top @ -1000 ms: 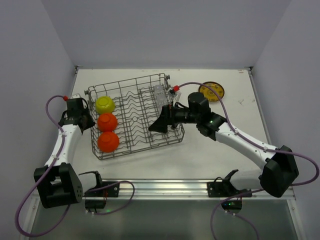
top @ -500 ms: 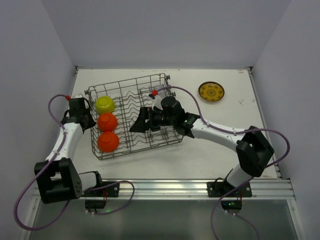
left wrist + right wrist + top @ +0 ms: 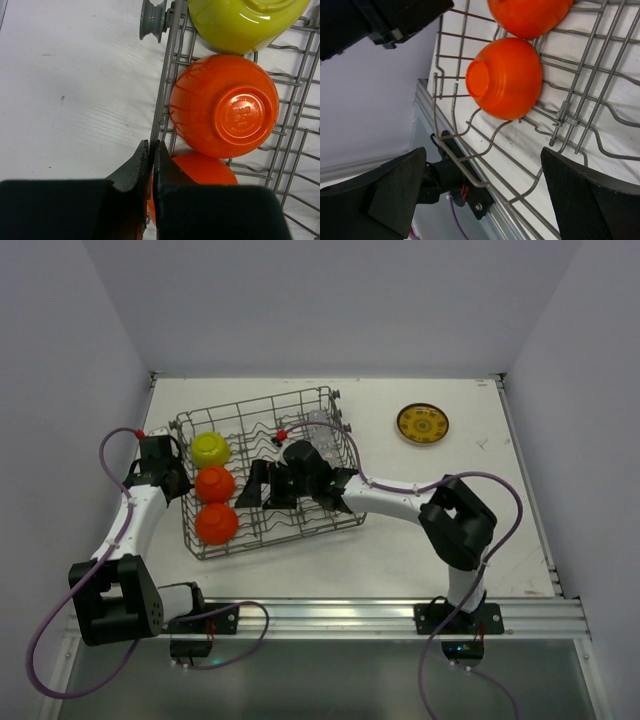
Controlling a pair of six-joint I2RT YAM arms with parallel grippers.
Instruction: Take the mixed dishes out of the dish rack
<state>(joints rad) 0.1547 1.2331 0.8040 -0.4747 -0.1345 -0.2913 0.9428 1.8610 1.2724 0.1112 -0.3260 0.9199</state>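
Two orange bowls (image 3: pixel 214 483) and a lime-yellow bowl (image 3: pixel 210 448) sat foot-up in the dish rack (image 3: pixel 282 541).
Their row ran along its left wall; left gripper (image 3: pixel 151 150) clenched there, right gripper (image 3: pixel 258 485) spread wide.

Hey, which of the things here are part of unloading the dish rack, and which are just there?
Part of the job: dish rack, lime-yellow bowl, two orange bowls, glass cup, patterned plate (already out).

Just there: metal rail, table.

Left gripper (image 3: pixel 151 146) is pinched closed right at the dish rack (image 3: pixel 165 75) side wire. Inside the rack: upside-down orange bowl (image 3: pixel 225 105), lime-yellow bowl (image 3: pixel 245 20) above it, second orange bowl (image 3: pixel 205 172) below.
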